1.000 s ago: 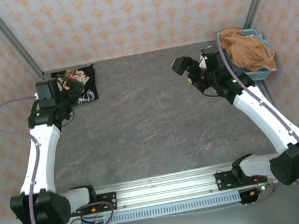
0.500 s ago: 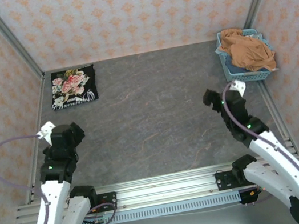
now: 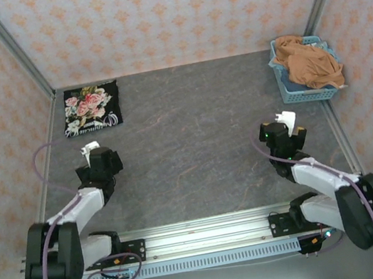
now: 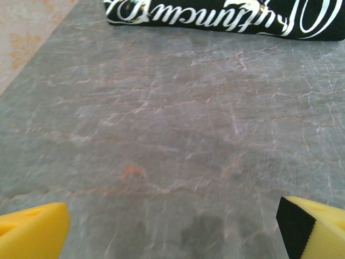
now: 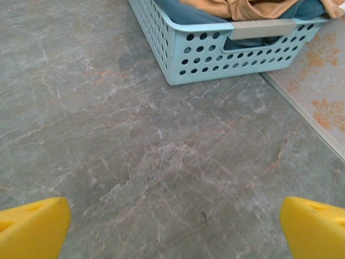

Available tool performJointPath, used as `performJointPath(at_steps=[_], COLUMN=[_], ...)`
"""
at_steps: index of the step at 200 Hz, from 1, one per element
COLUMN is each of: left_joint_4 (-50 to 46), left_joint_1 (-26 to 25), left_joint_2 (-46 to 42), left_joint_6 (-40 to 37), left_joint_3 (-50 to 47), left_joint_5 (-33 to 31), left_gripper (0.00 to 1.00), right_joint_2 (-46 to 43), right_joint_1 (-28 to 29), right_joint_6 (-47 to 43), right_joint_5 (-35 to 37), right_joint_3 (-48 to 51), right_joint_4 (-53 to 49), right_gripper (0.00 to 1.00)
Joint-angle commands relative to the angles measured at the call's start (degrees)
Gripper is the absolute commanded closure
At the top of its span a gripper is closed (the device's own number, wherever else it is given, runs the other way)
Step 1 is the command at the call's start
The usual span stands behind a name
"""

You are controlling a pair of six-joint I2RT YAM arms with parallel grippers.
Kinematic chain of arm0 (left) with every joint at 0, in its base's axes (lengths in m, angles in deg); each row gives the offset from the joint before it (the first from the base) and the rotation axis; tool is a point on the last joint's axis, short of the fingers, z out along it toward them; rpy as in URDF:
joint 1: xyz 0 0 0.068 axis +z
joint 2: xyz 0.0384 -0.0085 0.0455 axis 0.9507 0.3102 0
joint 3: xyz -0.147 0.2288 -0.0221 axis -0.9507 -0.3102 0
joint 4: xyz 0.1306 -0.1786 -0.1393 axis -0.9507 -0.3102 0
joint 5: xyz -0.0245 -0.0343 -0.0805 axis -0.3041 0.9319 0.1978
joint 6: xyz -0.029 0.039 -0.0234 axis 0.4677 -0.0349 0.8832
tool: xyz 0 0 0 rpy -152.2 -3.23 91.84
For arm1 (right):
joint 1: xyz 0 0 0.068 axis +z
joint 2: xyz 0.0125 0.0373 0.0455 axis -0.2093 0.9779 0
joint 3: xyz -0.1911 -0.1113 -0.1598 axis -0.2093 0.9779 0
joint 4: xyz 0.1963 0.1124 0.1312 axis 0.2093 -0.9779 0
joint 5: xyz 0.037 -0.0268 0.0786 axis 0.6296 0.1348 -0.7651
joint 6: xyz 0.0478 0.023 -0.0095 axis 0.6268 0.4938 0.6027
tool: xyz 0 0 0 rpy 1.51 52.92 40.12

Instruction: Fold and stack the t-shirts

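- Black shirt [image 3: 91, 108] lies folded in the far left corner of the desk [image 3: 185, 132], rose print up, in the same spot as half a second ago; a second ago the left arm was stretched over it.
- In the left wrist view its near edge with white lettering [image 4: 226, 16] runs along the top, well apart from the fingers.
- Orange shirt [image 3: 310, 63] sits crumpled in the blue basket [image 3: 309, 95] at the far right corner, unchanged across all three moments; the right wrist view shows its fabric [image 5: 253, 8] over the basket's rim [image 5: 215, 59].
- Left pincer [image 3: 98, 161] has drawn back from the black shirt and now sits low over the near left part of the desk, arm folded towards its base.
- Its yellow fingertips stand wide apart with only bare desk between them [image 4: 172, 226].
- Right pincer [image 3: 280, 131] has likewise pulled back from the far side and come down over the near right part of the desk, arm folded.
- It too is spread wide and holds nothing [image 5: 172, 226], pointing towards the basket.
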Motion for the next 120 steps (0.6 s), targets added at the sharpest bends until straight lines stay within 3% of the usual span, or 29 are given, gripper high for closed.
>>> performJointPath(at_steps=[1, 13, 37, 54, 91, 120], left_joint_4=[10.5, 12.3, 18.0, 18.7, 38.6, 36.4], left_joint_1=[1.3, 2.3, 4.5, 4.4, 4.3, 3.2], left_joint_2=[4.3, 6.6, 10.2, 9.2, 5.0, 5.5], left_joint_6=[-2.5, -2.5, -2.4, -2.5, -1.5, -1.7], left_joint_3=[4.5, 5.9, 5.9, 5.0, -8.6, -7.2], left_joint_5=[1.4, 2.7, 4.5, 5.2, 2.2, 0.0], left_gripper=[0.00, 0.00, 0.00, 0.00, 0.00, 0.00], right_joint_2=[5.5, 8.6, 11.3, 11.8, 15.9, 21.2], right_joint_1=[-1.9, -3.4, -6.2, -7.6, -12.9, -13.3], right_joint_6=[-1.6, -1.1, 0.0, -2.2, -0.6, -1.8], right_joint_5=[-3.0, -4.4, -7.2, -9.1, -15.1, -18.3], right_joint_3=[-2.5, -3.2, -7.9, -6.8, -2.7, -1.9], right_joint_4=[12.1, 16.0, 9.7, 13.4, 25.7, 32.6], right_gripper=[0.01, 0.01, 0.01, 0.01, 0.01, 0.01])
